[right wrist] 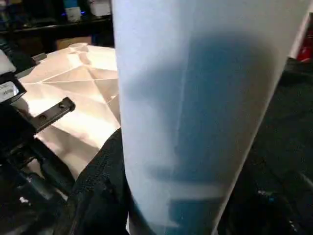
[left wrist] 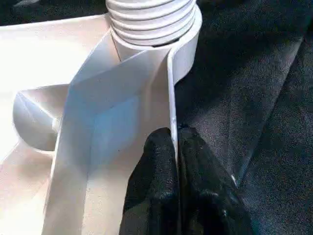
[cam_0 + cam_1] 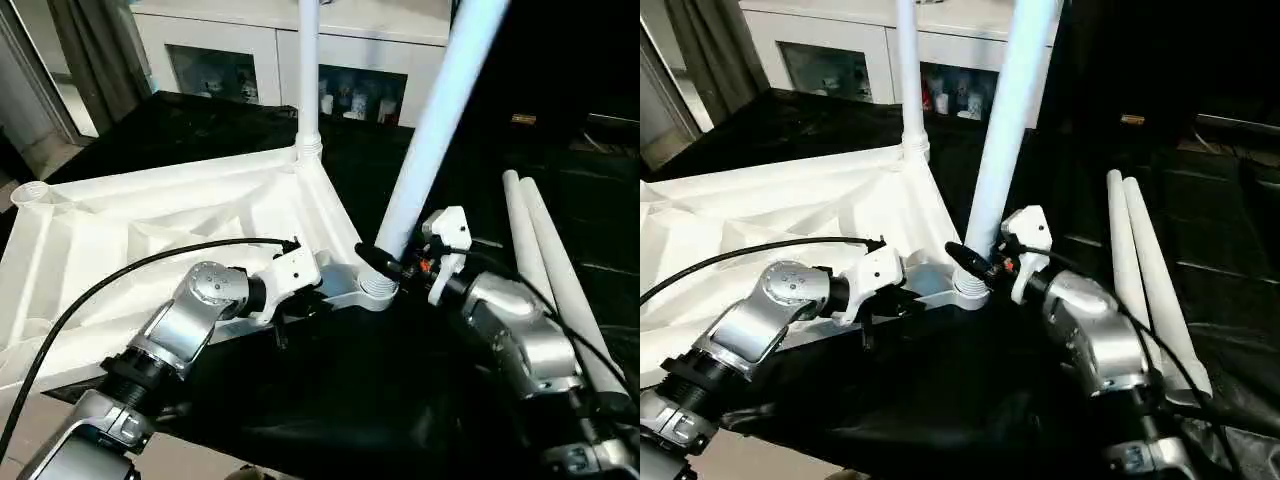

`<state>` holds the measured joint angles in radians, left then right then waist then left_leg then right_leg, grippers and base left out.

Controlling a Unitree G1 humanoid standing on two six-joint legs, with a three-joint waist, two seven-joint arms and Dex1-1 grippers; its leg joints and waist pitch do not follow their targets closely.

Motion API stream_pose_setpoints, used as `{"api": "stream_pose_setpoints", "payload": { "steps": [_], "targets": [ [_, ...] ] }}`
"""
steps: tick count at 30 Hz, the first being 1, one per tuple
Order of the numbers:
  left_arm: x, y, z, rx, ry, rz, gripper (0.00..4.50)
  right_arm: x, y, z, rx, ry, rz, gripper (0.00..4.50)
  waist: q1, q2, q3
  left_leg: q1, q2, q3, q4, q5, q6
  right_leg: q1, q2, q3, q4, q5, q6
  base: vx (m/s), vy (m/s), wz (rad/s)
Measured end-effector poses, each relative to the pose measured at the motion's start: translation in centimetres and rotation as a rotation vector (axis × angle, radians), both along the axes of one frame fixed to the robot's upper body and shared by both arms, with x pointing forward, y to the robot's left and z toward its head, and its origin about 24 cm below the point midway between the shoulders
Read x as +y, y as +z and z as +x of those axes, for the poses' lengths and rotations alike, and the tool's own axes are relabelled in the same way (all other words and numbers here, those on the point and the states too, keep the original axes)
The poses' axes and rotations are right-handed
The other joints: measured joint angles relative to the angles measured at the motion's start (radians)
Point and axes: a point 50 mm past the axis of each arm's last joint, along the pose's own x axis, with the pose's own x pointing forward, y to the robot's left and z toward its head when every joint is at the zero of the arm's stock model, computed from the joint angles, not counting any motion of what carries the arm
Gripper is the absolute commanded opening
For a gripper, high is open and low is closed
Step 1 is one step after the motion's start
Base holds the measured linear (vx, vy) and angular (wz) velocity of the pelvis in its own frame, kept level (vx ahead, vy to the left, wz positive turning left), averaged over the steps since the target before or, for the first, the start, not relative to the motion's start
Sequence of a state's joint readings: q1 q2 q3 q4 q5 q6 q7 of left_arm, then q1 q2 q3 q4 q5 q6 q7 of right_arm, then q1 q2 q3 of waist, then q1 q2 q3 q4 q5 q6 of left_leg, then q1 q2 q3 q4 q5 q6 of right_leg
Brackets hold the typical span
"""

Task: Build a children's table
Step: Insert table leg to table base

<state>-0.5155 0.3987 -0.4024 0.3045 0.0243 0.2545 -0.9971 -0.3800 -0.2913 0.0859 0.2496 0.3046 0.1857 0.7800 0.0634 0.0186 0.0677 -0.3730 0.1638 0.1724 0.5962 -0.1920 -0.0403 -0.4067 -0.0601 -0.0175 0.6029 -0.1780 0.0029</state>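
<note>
1. Head views: I have the small white plastic square table top (image 3: 150, 230) lying ribbed underside up on the black cloth (image 3: 350, 400). My left gripper (image 3: 290, 300) reaches to its near rim, just beside the near corner socket (image 3: 378, 290). My right gripper (image 3: 395, 262) sits on the far side of that socket, its 2 black fingers around the base of the long white tubular leg (image 3: 435, 130) that leans out of it.

2. Left wrist view: my left gripper (image 2: 176, 147) has its fingers (image 2: 154, 171) pinched together on the thin edge wall of the top, with the ribbed thread of the leg (image 2: 149, 19) straight ahead of the tips.

3. Right wrist view: the leaning leg (image 1: 195, 98) stands between the jaws, which look clamped on it, one dark finger (image 1: 100, 191) pressed against its side.

4. Risk, as I judge it: the leg is tilted off the socket's axis, so turning it now could cross-thread or jam it. If the left pinch slips off the thin wall, the top could swing with the twist.

5. Count: 1 top; 4 legs, of which 1 stands upright in the far corner (image 3: 309, 70), 1 is in my right gripper, and 2 lie loose (image 3: 550, 270) beyond the right gripper; 1 white glass-fronted cabinet (image 3: 280, 50) behind.
</note>
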Motion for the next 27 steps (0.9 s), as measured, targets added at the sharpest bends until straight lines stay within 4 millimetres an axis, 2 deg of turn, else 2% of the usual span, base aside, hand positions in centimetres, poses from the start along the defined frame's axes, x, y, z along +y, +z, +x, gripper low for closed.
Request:
{"api": "stream_pose_setpoints", "payload": {
  "steps": [9, 18, 23, 27],
  "targets": [
    [0.01, -0.07, -0.35, 0.014, -0.032, 0.007, 0.00, -0.38, -0.05, -0.39, -0.007, 0.128, -0.073, 1.88, 0.008, -0.007, -0.001, 0.000, 0.000, 0.000, 0.004, 0.000, 0.000, 0.000, 0.000, 0.000, 0.004, 0.000, 0.000, 0.000, 0.000, 0.00],
    [0.09, -0.11, -0.34, 0.011, -0.030, 0.018, 0.00, 0.26, 0.16, -0.05, -0.031, 0.168, -0.145, 1.88, 0.008, -0.015, -0.003, 0.002, 0.001, 0.000, 0.006, -0.001, -0.003, 0.000, 0.000, 0.000, 0.007, 0.000, 0.000, 0.000, 0.000, 0.00],
    [0.10, -0.11, -0.33, 0.010, -0.029, 0.018, 0.00, 0.36, 0.02, -0.03, -0.017, 0.142, -0.110, 1.88, 0.007, -0.016, -0.004, 0.002, 0.001, 0.000, 0.006, -0.001, -0.003, 0.000, 0.000, 0.000, 0.007, 0.000, 0.000, 0.000, 0.000, 0.00],
    [0.17, -0.11, -0.31, 0.008, -0.025, 0.020, 0.00, -0.09, -0.56, 0.08, 0.043, 0.056, 0.018, 1.88, 0.003, -0.016, -0.004, 0.002, 0.001, 0.000, 0.006, -0.001, -0.003, 0.000, 0.000, 0.000, 0.008, 0.001, -0.001, 0.000, 0.000, 0.00]
  ]
}}
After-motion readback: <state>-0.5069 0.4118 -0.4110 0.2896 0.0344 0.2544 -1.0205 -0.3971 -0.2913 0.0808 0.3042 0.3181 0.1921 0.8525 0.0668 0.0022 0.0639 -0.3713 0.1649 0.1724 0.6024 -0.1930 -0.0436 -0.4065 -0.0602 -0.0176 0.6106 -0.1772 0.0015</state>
